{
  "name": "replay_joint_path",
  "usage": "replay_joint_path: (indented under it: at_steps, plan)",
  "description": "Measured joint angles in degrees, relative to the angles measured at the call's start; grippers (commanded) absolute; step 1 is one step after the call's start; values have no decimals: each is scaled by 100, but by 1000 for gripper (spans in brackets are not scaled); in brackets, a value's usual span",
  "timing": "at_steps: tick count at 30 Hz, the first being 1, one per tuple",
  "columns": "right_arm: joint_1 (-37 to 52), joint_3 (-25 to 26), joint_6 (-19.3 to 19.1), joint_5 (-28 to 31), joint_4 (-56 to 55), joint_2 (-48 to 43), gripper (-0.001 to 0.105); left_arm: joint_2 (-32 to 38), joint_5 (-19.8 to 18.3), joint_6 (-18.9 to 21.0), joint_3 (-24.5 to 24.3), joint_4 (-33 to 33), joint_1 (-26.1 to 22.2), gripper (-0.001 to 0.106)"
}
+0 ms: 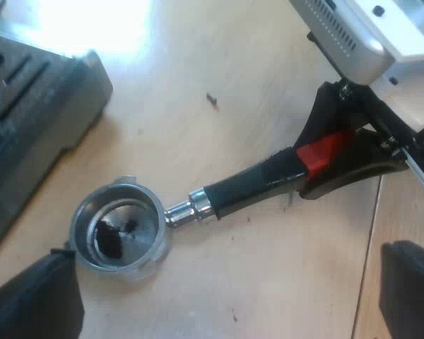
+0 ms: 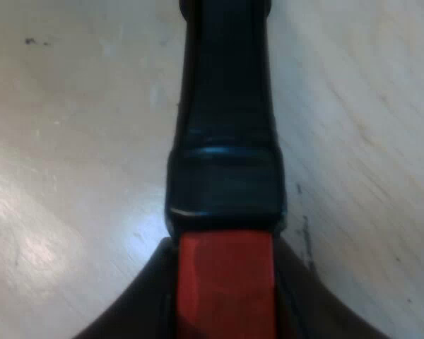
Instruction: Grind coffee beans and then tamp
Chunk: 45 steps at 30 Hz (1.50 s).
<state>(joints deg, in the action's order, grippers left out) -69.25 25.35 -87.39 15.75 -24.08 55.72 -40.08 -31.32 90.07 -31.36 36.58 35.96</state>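
Metal holder with dark, red-ended handle lies on the wooden worktop: right gripper, jaws clamping its handle; left gripper above, jaws wide.

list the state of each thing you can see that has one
metal holder: gripped, lying on the table, opening up, nearly empty
grounds: a small dark clump inside the holder
left end effector: open, holding nothing
right end effector: shut on the metal holder's red handle end
espresso machine: on or off cannot be told
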Motion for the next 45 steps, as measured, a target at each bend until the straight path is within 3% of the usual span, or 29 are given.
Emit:
replay_joint_path:
  at_steps: [14,16,21,23,28,34,40,45]
  plan:
    - [0,0,3,72,1111,1075,0,-554,228,0,0,-86,0,87]
    - [0,0,3,48,1167,1138,8,-554,228,0,0,-81,0,87]
    - [0,0,22,-22,1244,1235,52,-554,228,0,0,-81,0,87]
    - [0,0,20,-53,1244,1232,57,-554,228,0,0,-81,0,87]
    - [0,12,20,-55,1121,1232,58,-554,228,0,0,-81,0,87]
    - [0,243,130,-108,381,1232,65,-554,-30,0,0,235,0,87]
    - [0,710,129,-122,-933,1220,65,-462,-29,0,0,523,0,87]
    - [0,1225,129,-131,-1812,1104,65,59,-19,0,-73,929,0,87]
